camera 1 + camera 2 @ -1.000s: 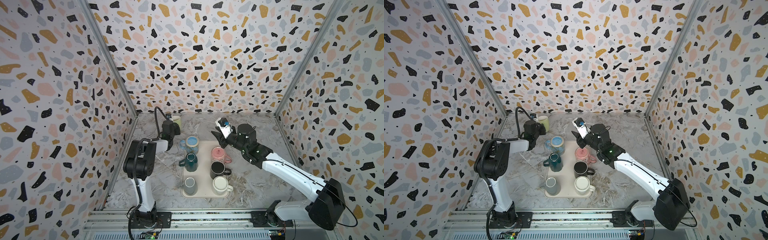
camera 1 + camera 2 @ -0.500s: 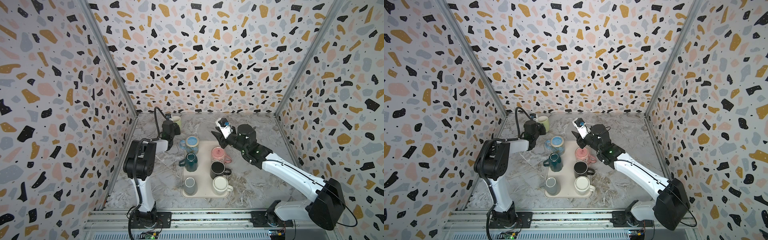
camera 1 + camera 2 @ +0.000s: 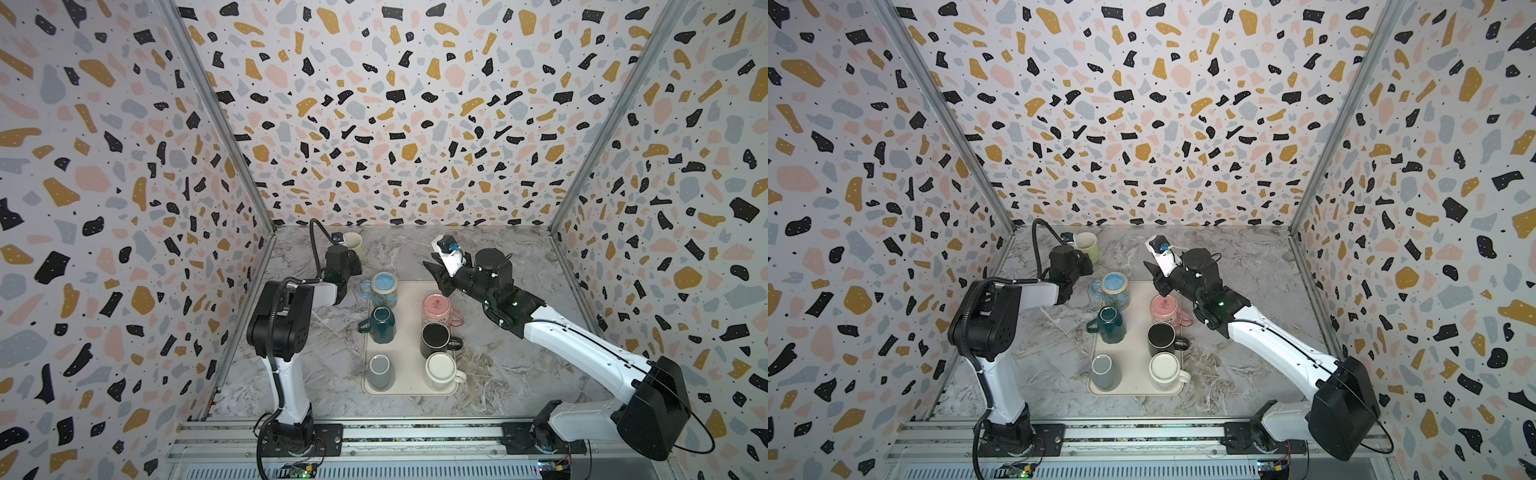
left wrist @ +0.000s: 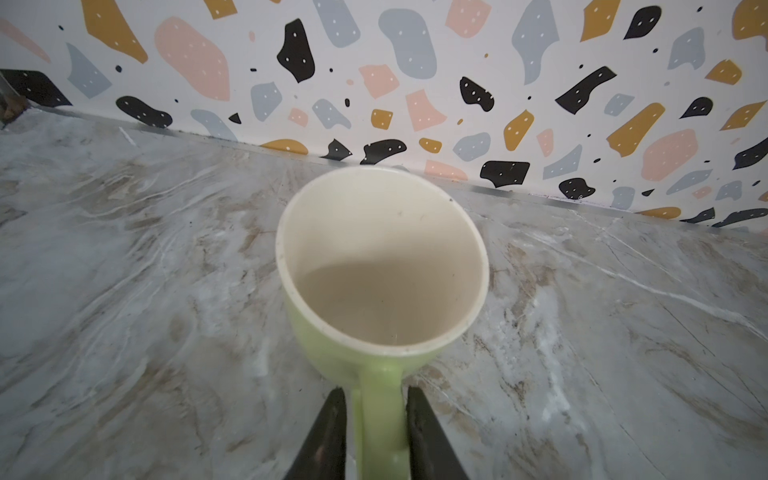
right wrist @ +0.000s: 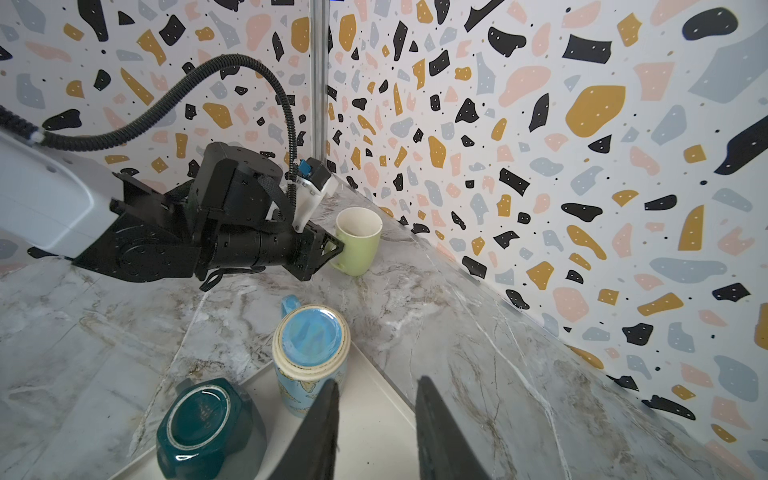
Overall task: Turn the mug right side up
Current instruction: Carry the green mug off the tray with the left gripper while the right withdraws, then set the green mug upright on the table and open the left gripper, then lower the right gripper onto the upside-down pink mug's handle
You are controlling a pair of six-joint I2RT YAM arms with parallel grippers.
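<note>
Since the green mug (image 4: 382,270) stands mouth-up on the table (image 3: 498,353) at the far left, close to the back wall, the turning looks done. The left claw (image 4: 377,392) sits low, its jaws narrowly parted either side of the handle (image 4: 380,419) with a sliver of gap on each side, likely so it can slip away without tipping the mug. The mug is glossy, pale green outside and cream inside, with a flat strap handle; the table is veined marble print. The right claw (image 5: 378,382) hangs open and empty over the far end of the smooth cream tray (image 3: 409,374).
</note>
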